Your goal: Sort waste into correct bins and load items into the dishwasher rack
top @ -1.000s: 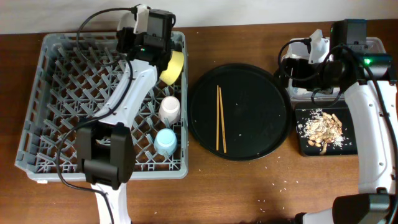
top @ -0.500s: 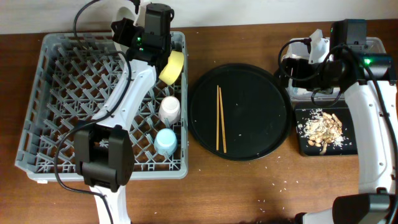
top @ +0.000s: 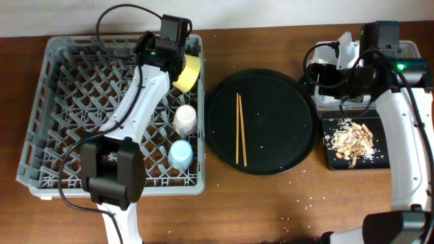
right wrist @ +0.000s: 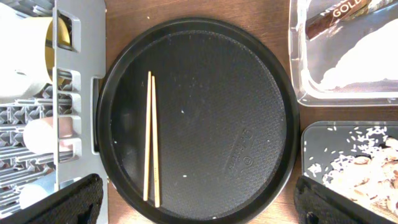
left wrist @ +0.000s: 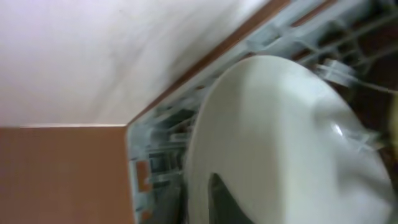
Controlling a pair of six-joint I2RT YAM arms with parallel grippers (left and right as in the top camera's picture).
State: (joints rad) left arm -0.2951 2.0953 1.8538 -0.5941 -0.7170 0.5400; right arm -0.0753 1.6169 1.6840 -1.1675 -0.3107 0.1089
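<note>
Plainly, the right jaws stand spread wide, their two dark tips at the bottom corners of the right wrist view with nothing between them. Beyond that gap lies the round black tray (right wrist: 217, 74), and on its left half the pair of chopsticks (right wrist: 151, 140) lies side by side, well apart from either tip. To that tray's right the clear tub (right wrist: 297, 56) holds the white napkin (right wrist: 364, 62) and the brown wrapper (right wrist: 339, 15); the flat black tray (right wrist: 309, 140) just beside it carries the food scraps (right wrist: 367, 177). The right arm (top: 403, 135) runs up the right edge of the surface (top: 271, 203) and bends over the tub, wrist turned toward the round tray.

The left jaws can hardly be made out: the left wrist view is blurred and filled by a pale rounded thing (left wrist: 280, 137) close up, but they are nearly closed; whether they are starting to open I cannot tell. From above, that wrist sits over the far right corner of the rack (top: 61, 102), just beside the yellow bowl (top: 191, 71), which stands tilted among the pegs. The pink cup (top: 184, 118) and blue cup (top: 180, 154) stand along the rack's right side, nearer the front. The left arm (top: 139, 102) stretches diagonally across the rack from its base at the front edge
</note>
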